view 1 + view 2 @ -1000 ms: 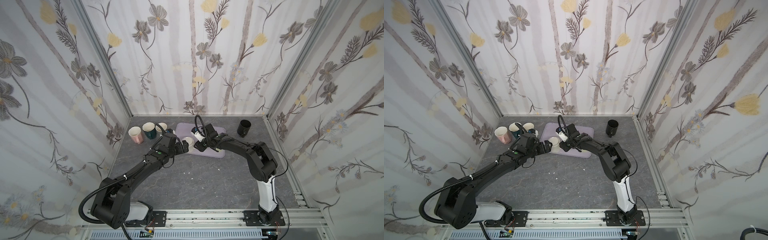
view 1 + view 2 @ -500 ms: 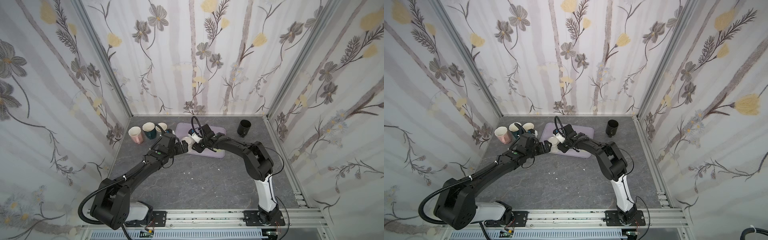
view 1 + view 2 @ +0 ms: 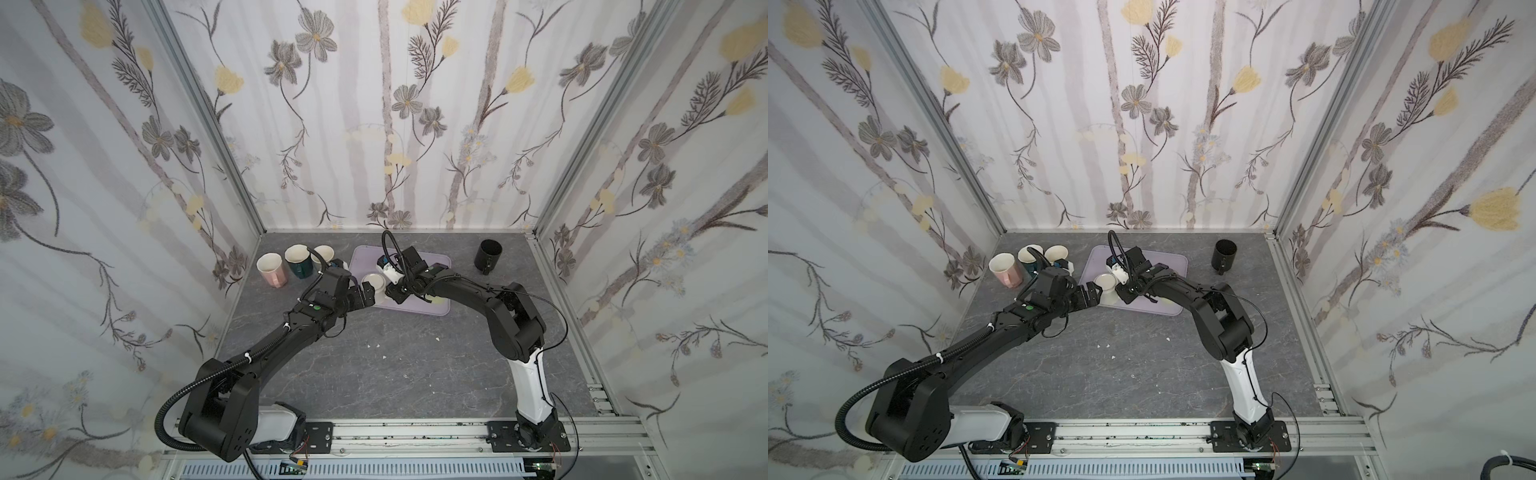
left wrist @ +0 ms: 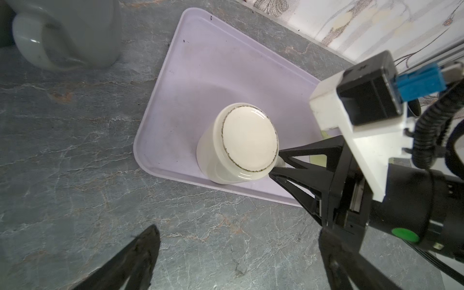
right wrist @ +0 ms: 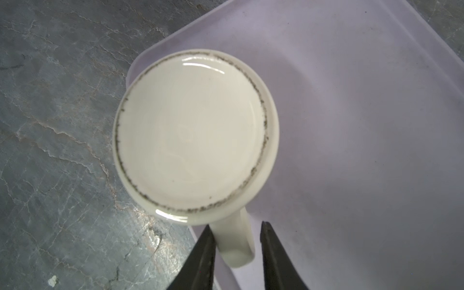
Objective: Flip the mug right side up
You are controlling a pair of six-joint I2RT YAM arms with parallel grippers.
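Observation:
A cream mug (image 3: 371, 282) (image 3: 1105, 281) stands upside down, base up, on the near left corner of a lavender tray (image 3: 432, 266) (image 3: 1171, 266). My right gripper (image 5: 236, 226) (image 3: 390, 289) straddles the mug's handle (image 5: 236, 241). One finger touches the handle and a gap shows beside the other, so the gripper is open. My left gripper (image 4: 237, 233) (image 3: 365, 297) hangs wide open over the bare table, just left of the mug (image 4: 241, 145), holding nothing. The mug's opening is hidden against the tray (image 4: 200, 62).
A pink mug (image 3: 272, 270), a dark green mug (image 3: 300, 262) and a white mug (image 3: 324, 255) stand upright at the back left. A black mug (image 3: 487, 255) stands at the back right. Walls close in the table on three sides.
My right gripper has shifted slightly left at the mug's handle. The left arm has barely moved.

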